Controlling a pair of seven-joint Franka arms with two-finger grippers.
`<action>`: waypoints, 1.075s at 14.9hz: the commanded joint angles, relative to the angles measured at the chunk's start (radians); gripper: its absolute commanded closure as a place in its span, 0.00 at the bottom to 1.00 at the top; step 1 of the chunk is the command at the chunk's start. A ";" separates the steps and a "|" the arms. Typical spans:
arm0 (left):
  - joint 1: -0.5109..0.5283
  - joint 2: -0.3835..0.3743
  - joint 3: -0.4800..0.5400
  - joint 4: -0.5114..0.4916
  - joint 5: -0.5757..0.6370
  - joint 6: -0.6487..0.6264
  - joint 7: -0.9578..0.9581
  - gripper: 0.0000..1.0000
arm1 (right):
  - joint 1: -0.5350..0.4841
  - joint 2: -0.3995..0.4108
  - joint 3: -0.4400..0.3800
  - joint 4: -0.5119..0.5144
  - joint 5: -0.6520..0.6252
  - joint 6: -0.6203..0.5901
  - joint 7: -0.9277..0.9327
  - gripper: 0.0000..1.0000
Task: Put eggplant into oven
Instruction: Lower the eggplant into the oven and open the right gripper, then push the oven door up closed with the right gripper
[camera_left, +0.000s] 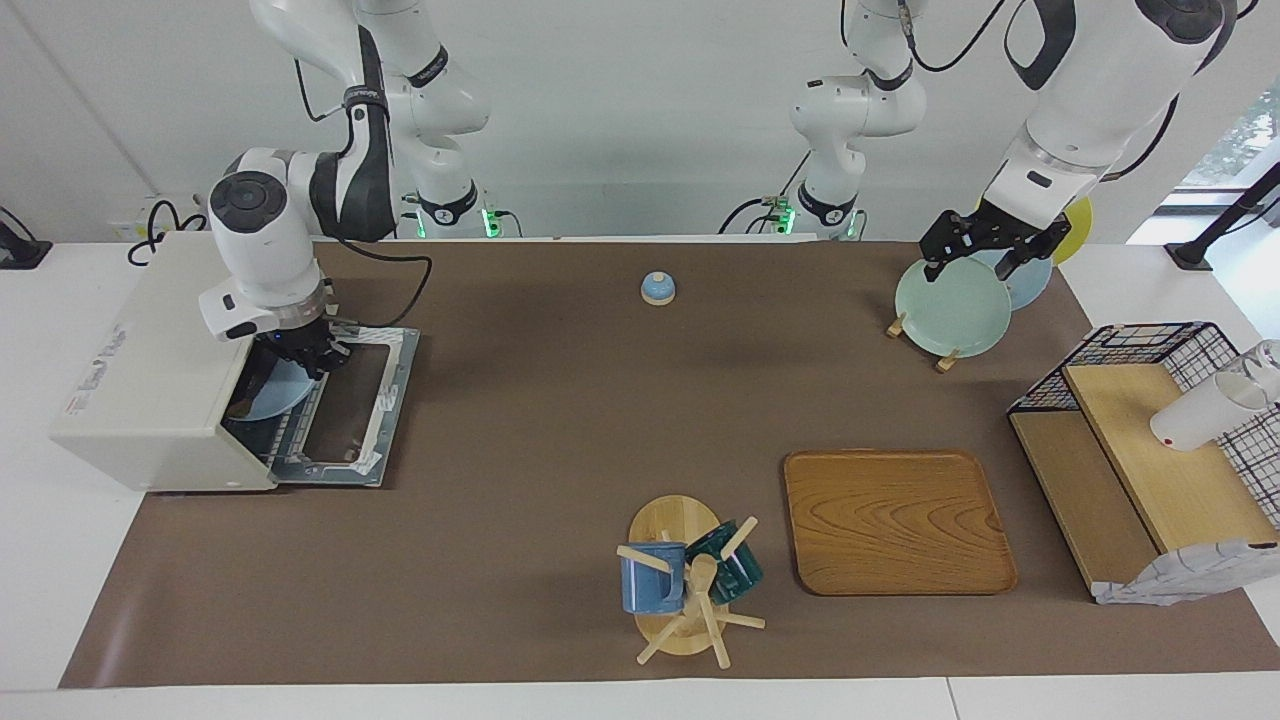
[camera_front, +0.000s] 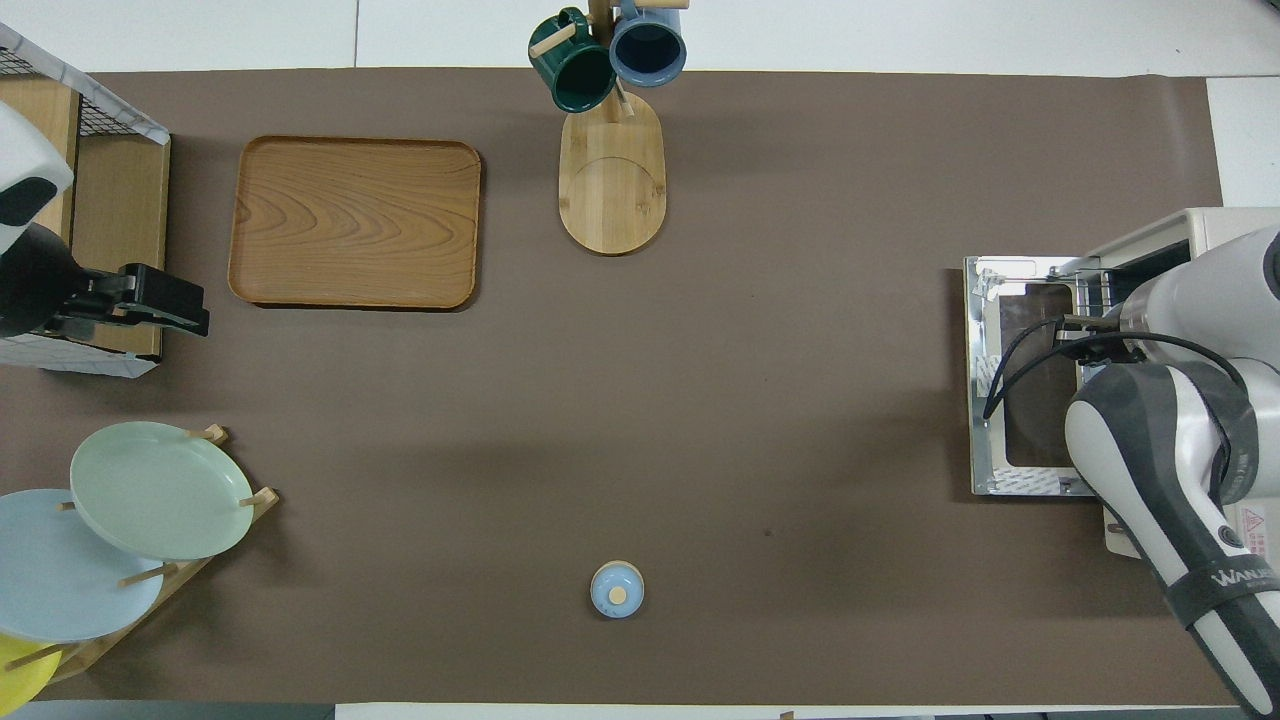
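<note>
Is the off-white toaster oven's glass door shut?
No, the off-white toaster oven has its glass door folded down flat on the table.
</note>
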 joint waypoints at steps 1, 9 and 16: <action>0.010 -0.013 -0.006 -0.017 0.011 0.014 0.001 0.00 | -0.021 -0.037 0.012 -0.039 0.023 0.026 -0.020 1.00; 0.010 -0.013 -0.006 -0.017 0.011 0.014 0.001 0.00 | -0.015 -0.025 0.012 -0.023 0.069 0.017 -0.048 0.75; 0.010 -0.013 -0.006 -0.017 0.011 0.014 0.001 0.00 | 0.097 0.030 0.018 0.024 0.204 0.084 -0.005 0.93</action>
